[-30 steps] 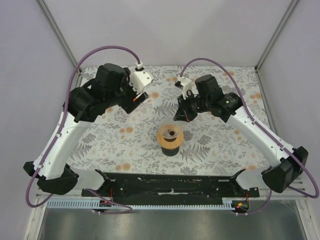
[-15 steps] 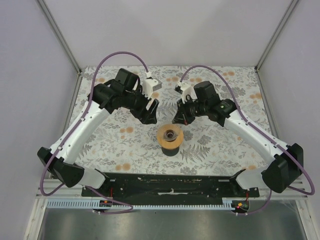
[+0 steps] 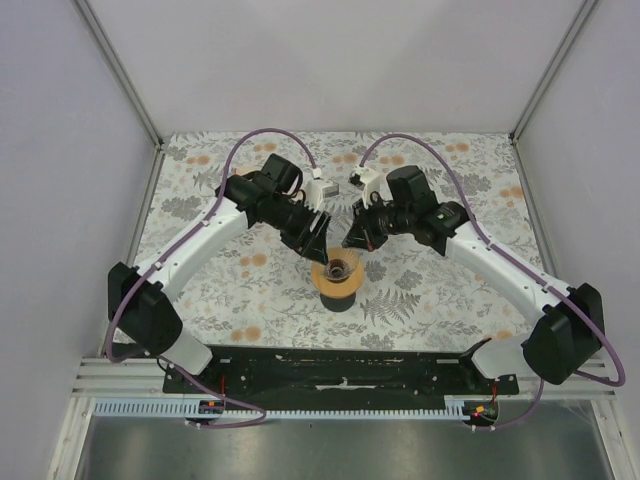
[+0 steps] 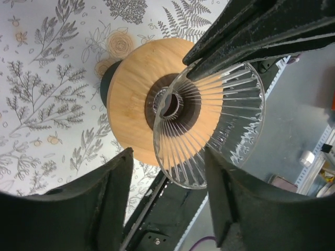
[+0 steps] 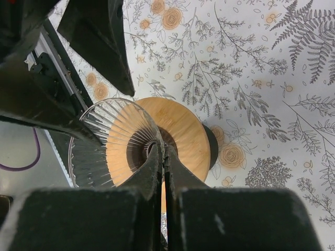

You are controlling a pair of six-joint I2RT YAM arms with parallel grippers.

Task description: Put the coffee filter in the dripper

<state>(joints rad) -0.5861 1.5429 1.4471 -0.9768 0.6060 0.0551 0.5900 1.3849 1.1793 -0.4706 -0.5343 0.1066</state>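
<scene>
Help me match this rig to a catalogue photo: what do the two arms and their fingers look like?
The left arm and right arm have white links between bulky black joints. A purple cable arcs out from each wrist and runs back along the arm. The fingers are flat, matte black and taper toward their tips.

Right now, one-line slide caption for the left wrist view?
Right end effector pinches the ribbed coffee filter by its rim over the dripper; left end effector open close by.

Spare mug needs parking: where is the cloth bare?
Bare cloth: between left arm and dripper, between dripper and right arm, both far corners. Crowded above the dripper: left gripper faces right gripper pinching the clear ribbed cone.
</scene>
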